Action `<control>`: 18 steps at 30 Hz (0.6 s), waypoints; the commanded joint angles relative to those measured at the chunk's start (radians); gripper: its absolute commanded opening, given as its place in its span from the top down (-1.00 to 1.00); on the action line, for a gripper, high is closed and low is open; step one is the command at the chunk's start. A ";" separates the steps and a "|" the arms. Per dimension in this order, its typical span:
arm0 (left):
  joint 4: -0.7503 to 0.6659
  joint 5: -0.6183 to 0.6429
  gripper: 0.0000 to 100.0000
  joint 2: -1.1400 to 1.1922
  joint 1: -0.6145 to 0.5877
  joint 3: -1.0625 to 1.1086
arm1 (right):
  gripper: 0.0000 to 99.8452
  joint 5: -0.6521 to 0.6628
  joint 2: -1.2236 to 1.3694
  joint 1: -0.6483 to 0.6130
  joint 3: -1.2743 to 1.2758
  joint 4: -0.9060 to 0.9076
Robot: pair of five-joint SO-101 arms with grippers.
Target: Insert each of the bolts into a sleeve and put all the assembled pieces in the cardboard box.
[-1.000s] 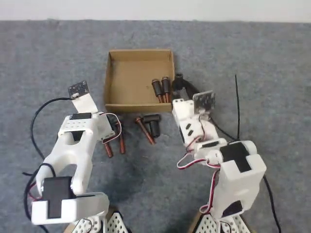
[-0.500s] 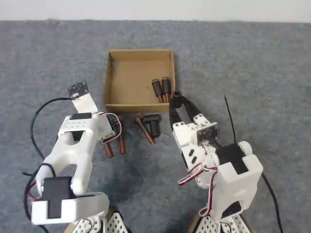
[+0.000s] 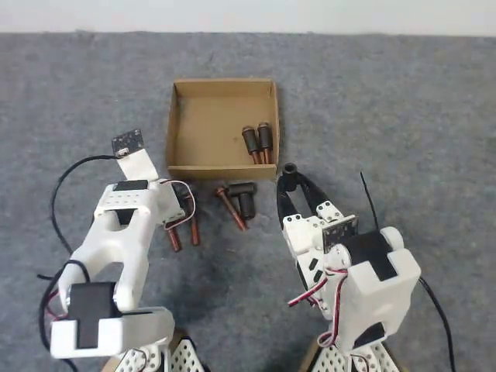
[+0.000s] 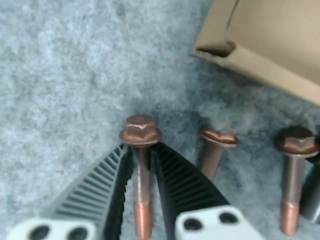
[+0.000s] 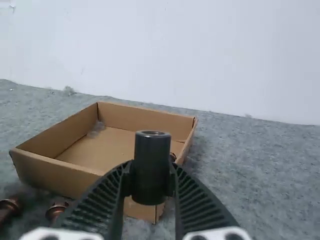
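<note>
So the right gripper (image 5: 150, 172) is pinching a sleeve (image 5: 151, 165) upright just in front of the box (image 3: 221, 172) while the left gripper (image 4: 141, 150) is clamping a bolt (image 4: 140, 135) by its shank near that box's front, so I'm thinking the shank wants lining up dead straight with the bore before any pushing.

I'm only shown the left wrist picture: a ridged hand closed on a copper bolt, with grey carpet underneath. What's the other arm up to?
Observer: While your left hand grips its bolt, the right hand is shut on a black sleeve, held roughly upright just outside the cardboard box, by a front corner.
Visitor: Is anything in that box already?
Observer: Yes, the high view shows two assembled pieces lying side by side inside, near the wall on the right arm's side.
</note>
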 commanded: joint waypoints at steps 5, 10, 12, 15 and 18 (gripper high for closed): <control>-0.023 -0.009 0.98 -0.052 0.009 -0.027 | 0.99 0.014 -0.024 -0.004 0.025 -0.030; -0.015 -0.009 0.98 -0.052 0.009 -0.085 | 0.99 0.015 -0.010 -0.005 0.021 -0.030; -0.015 -0.009 0.98 -0.066 0.009 -0.101 | 0.99 0.015 -0.010 -0.005 0.021 -0.030; -0.015 -0.009 0.98 -0.141 0.009 -0.101 | 0.99 0.015 -0.010 -0.005 0.021 -0.030; -0.006 -0.009 0.98 -0.244 0.009 -0.094 | 0.99 0.015 -0.010 -0.005 0.021 -0.030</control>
